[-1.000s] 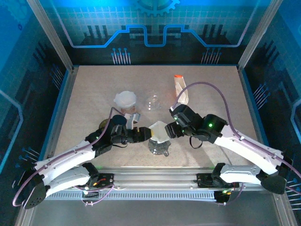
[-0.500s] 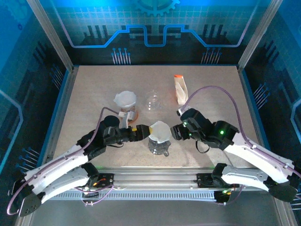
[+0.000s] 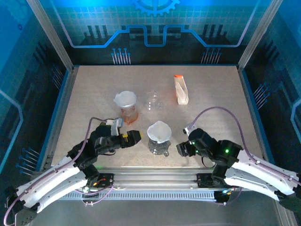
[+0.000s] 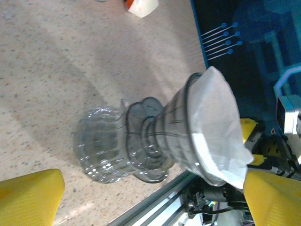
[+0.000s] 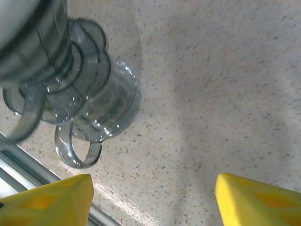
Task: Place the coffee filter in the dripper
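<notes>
Both arms have pulled back vs a sec ago: L gripper (image 3: 133,137) and R gripper (image 3: 180,149) are now clear of the dripper (image 4: 175,117), jaws spread, nothing held. Coffee filter (image 3: 159,130) sits in the dripper's cone, atop the glass server (image 4: 101,157). Placement looks done imo.

We're seeing a white coffee filter (image 4: 218,127) in a clear dripper (image 4: 171,125) with dark ribbing, on a clear server (image 4: 101,150). The table (image 3: 89,89) is beige with dark speckles. The fingers (image 4: 30,197) are bright yellow. The pouch (image 3: 180,92) is white with an orange cap, and the walls (image 3: 141,28) are blue with a circuit pattern.
</notes>
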`<state>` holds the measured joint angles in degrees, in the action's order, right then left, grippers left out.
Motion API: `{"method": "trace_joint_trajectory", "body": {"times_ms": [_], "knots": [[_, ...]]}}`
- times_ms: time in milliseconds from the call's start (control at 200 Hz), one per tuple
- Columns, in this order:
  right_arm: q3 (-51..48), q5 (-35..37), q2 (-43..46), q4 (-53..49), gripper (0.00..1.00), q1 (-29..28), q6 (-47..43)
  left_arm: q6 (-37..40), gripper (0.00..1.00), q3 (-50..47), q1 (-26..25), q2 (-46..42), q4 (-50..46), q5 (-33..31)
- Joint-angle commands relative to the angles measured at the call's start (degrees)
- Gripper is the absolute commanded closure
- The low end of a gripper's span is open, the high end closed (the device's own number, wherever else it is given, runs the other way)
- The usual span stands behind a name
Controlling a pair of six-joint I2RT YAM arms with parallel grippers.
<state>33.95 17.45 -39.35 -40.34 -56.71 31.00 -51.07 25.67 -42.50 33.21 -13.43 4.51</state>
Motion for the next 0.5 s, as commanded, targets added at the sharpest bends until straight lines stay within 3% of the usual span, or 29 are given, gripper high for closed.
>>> {"method": "trace_joint_trajectory", "body": {"times_ms": [0, 195, 495], "knots": [[-4.55, -1.31, 2.44, 6.98, 0.30, -2.61, 2.01, -1.40, 0.01, -0.80, -0.38, -2.15, -1.16, -2.31], [-12.27, 0.52, 3.42, 16.77, 0.31, -8.66, 2.59, -1.74, 0.01, -1.04, -0.38, -3.13, -2.43, -3.28], [-18.54, 5.72, -2.73, 32.77, 0.32, -15.84, -1.24, -3.37, 0.01, -2.79, -0.36, -3.61, -2.27, -3.37]]}}
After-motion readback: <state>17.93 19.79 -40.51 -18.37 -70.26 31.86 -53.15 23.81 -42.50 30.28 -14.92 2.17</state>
